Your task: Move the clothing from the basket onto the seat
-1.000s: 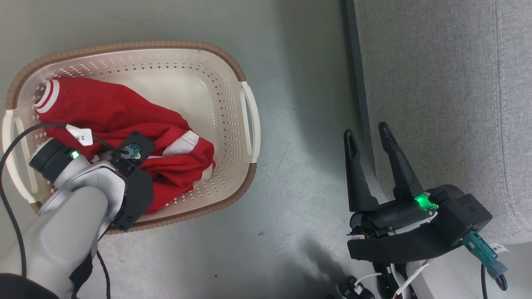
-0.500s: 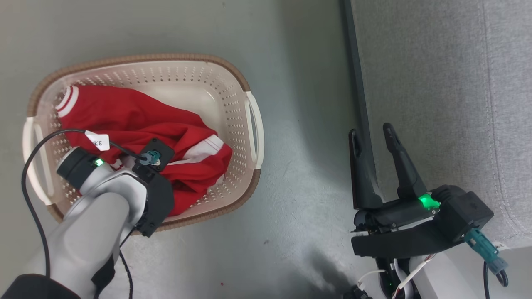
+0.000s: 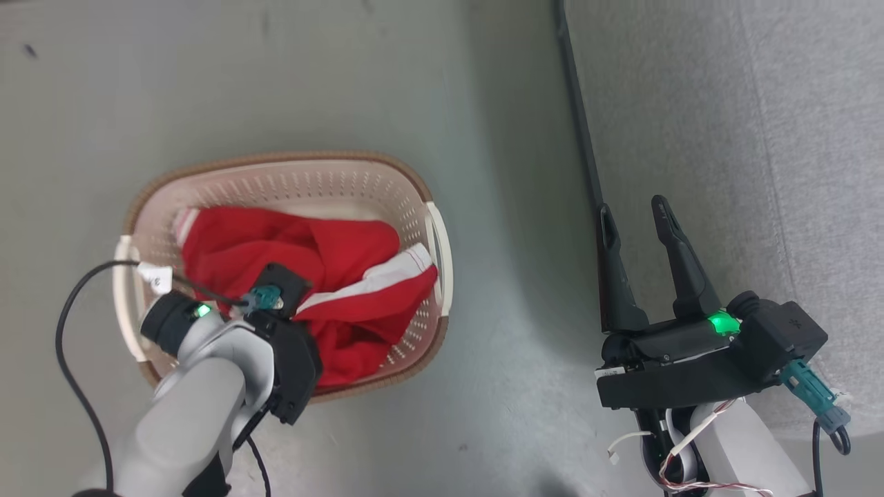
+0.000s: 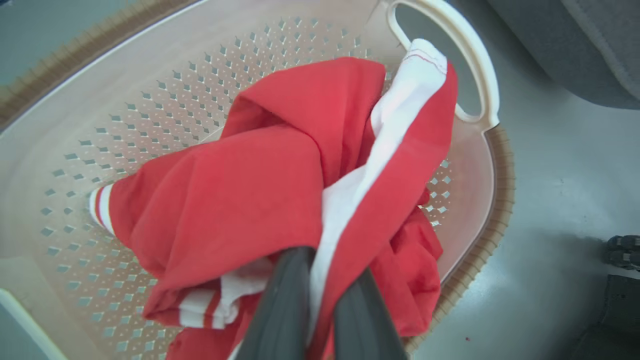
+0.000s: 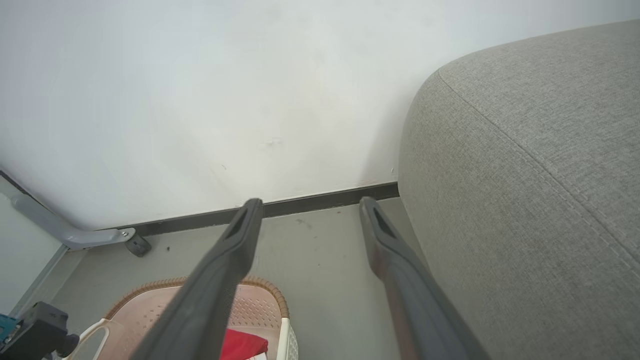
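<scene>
In the basket (image 3: 290, 179) the left tool (image 4: 325, 270) pinches clothing (image 4: 240, 200); right tool (image 3: 632, 207) gapes wide.

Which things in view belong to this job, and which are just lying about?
Job: clothing; basket; seat; left gripper, shut on the clothing.
Lying about: floor; wall; baseboard; metal bracket; right gripper, open, empty.

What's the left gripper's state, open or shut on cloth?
Shut on the clothing: in the left wrist view the left gripper has its jaws closed together, pinching a red-and-white fold, with the bundle in the basket.
</scene>
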